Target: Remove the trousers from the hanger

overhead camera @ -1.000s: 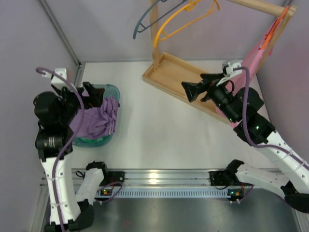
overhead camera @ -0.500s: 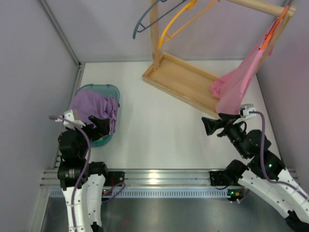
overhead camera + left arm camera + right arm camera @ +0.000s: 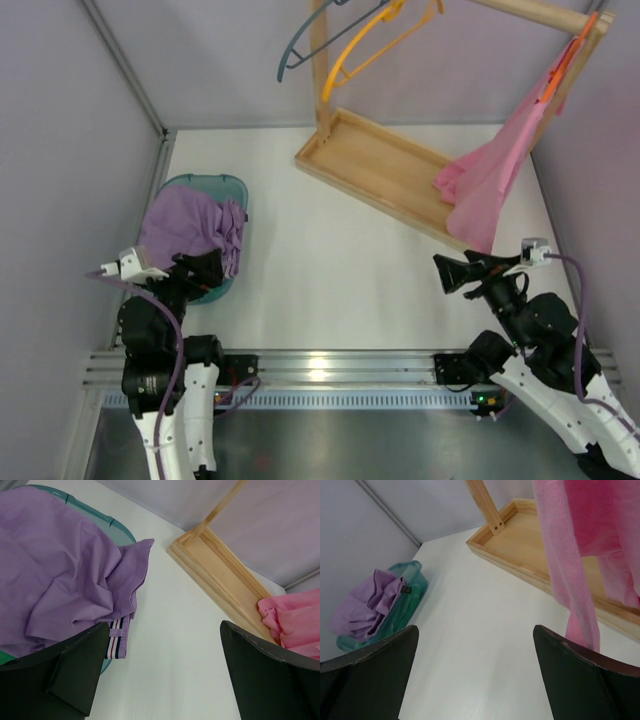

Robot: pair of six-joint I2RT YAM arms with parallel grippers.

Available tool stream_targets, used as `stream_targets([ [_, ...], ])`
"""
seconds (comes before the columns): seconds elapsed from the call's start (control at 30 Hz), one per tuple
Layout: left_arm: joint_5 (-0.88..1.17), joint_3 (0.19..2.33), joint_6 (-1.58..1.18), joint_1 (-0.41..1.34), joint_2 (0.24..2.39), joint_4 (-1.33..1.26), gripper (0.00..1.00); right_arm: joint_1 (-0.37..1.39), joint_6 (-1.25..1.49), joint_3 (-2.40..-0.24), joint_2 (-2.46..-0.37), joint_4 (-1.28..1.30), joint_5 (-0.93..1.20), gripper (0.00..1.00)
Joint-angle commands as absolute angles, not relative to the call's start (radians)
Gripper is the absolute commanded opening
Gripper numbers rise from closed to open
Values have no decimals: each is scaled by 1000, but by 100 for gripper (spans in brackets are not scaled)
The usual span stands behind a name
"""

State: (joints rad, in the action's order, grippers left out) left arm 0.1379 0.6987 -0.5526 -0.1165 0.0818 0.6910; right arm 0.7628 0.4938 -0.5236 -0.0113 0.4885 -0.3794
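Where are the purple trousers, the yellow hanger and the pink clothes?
purple trousers [image 3: 190, 230], top external view, middle of the crumpled cloth.
yellow hanger [image 3: 349, 48], top external view, its curved arm.
pink clothes [image 3: 495, 175], top external view, middle of the hanging cloth.

Robotics lab test cell. Evidence: left arm [image 3: 150, 340] and right arm [image 3: 545, 335] bolted to aluminium rail [image 3: 330, 366] at near edge of white table [image 3: 330, 260]; plain lilac-grey enclosure walls [image 3: 70, 140]; staged laundry props: wooden rack [image 3: 375, 160], hanger [image 3: 345, 48], teal basin [image 3: 236, 187].
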Motion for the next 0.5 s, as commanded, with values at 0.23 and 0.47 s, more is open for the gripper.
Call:
stream_targets([
  [0.23, 143, 693, -568, -114, 107, 670, 98, 764, 495, -549, -81, 479, -377, 99],
  [0.47, 186, 699, -535, -115, 123, 669, 98, 765, 499, -569, -107, 479, -368, 99],
])
